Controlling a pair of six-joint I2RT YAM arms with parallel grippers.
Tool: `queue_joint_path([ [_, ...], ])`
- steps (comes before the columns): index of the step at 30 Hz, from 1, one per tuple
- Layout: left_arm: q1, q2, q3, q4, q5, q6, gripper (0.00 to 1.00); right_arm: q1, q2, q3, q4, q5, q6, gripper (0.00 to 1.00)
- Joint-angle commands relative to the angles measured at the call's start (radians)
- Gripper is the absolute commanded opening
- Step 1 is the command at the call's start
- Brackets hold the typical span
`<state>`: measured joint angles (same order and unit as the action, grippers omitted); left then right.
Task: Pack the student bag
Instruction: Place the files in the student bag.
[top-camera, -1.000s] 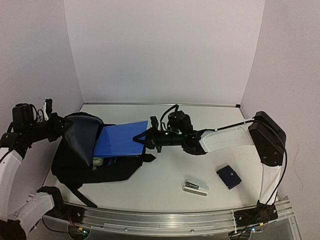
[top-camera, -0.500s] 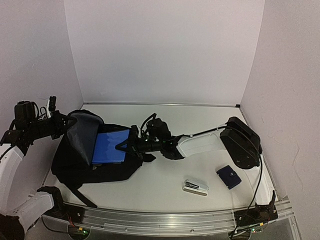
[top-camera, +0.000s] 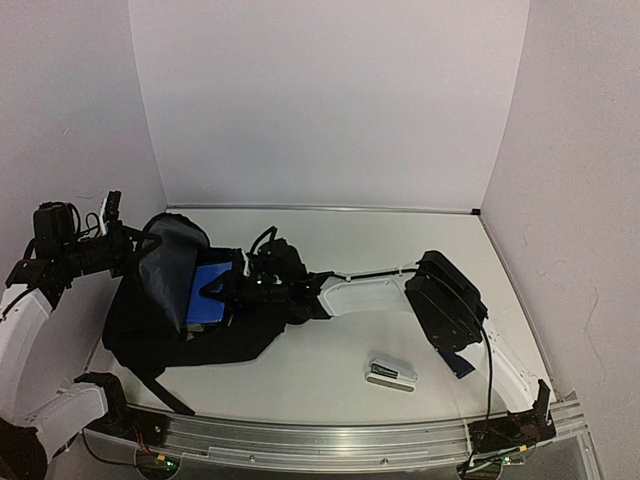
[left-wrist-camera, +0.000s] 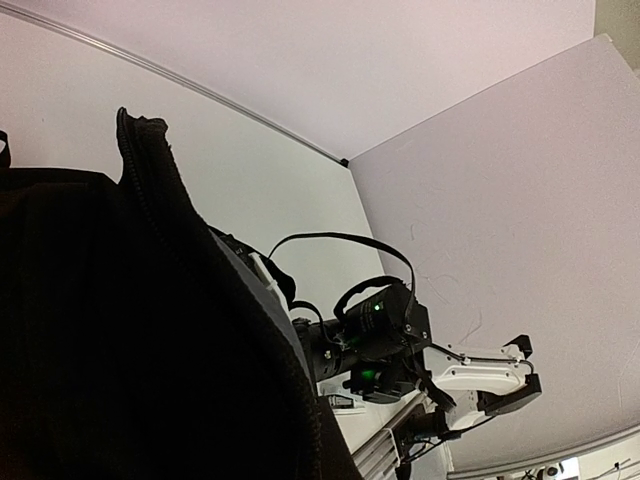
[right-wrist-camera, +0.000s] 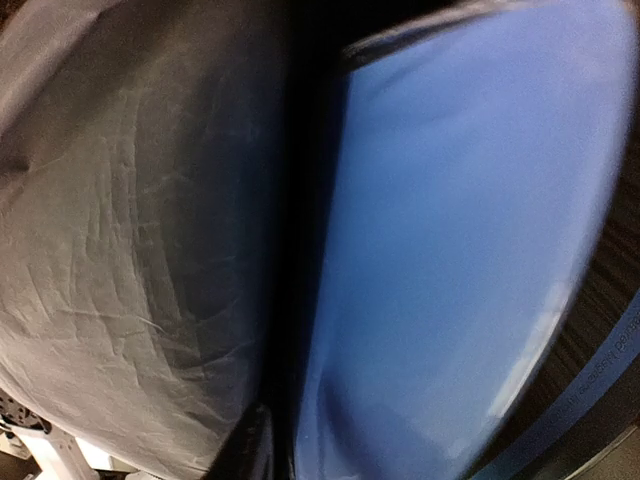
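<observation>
The student bag (top-camera: 170, 335), black with grey lining, lies at the left of the table with its mouth facing right. My left gripper (top-camera: 128, 248) is shut on the bag's upper flap (top-camera: 168, 265) and holds it raised. In the left wrist view the black fabric (left-wrist-camera: 110, 330) hides the fingers. My right gripper (top-camera: 224, 290) reaches into the mouth, opening to release a blue book (top-camera: 207, 295) that is mostly inside. The right wrist view shows the blue book (right-wrist-camera: 450, 250) beside the grey lining (right-wrist-camera: 130, 230). Its own fingers are not visible there.
A grey stapler (top-camera: 392, 373) lies front centre on the table. A small dark blue case (top-camera: 460, 364) is partly hidden under the right arm's elbow (top-camera: 445, 310). White walls close in the back and both sides. A metal rail (top-camera: 330, 440) runs along the front edge.
My right arm has stretched left and pushed the blue book from outside the mouth deep into the bag. The left gripper has kept the flap raised, shifting slightly.
</observation>
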<state>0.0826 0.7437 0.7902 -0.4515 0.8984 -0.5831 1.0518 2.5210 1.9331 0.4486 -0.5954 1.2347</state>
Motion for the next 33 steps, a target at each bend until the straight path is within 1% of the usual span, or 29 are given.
queue_joint_path([
  [1,0.005,-0.021,0.024,0.062,0.039,0.006,0.00,0.007,-0.064,-0.021,-0.004,0.040,-0.087,0.34],
  [3,0.004,-0.019,0.037,0.043,0.033,0.021,0.00,0.008,-0.123,-0.076,-0.069,0.114,-0.146,0.39],
  [5,0.004,-0.016,0.051,0.023,0.030,0.035,0.00,0.008,-0.172,-0.108,-0.161,0.193,-0.212,0.48],
  [7,0.004,-0.017,0.059,0.014,0.030,0.043,0.00,0.008,-0.217,-0.148,-0.208,0.263,-0.259,0.55],
  [9,0.004,-0.020,0.064,0.005,0.027,0.050,0.00,0.007,-0.241,-0.175,-0.236,0.296,-0.278,0.58],
  [12,0.004,-0.020,0.063,-0.001,0.024,0.054,0.00,0.008,-0.247,-0.189,-0.246,0.297,-0.281,0.57],
  [13,0.004,-0.021,0.061,-0.001,0.024,0.054,0.00,0.007,-0.246,-0.190,-0.246,0.294,-0.279,0.56],
  [18,0.005,-0.026,0.050,-0.003,0.019,0.054,0.00,0.007,-0.239,-0.180,-0.248,0.285,-0.286,0.38],
  [20,0.004,-0.025,0.050,-0.006,0.019,0.056,0.00,0.008,-0.231,-0.171,-0.248,0.280,-0.287,0.34],
  [23,0.004,-0.026,0.051,-0.008,0.018,0.058,0.00,0.007,-0.214,-0.153,-0.249,0.266,-0.284,0.29],
  [27,0.004,-0.024,0.050,-0.005,0.016,0.059,0.00,0.011,-0.199,-0.128,-0.249,0.255,-0.284,0.20],
  [31,0.005,-0.017,0.040,0.004,0.019,0.056,0.00,0.014,-0.174,-0.085,-0.249,0.230,-0.285,0.15],
  [33,0.004,-0.015,0.038,0.009,0.023,0.053,0.00,0.018,-0.154,-0.061,-0.249,0.220,-0.284,0.15],
])
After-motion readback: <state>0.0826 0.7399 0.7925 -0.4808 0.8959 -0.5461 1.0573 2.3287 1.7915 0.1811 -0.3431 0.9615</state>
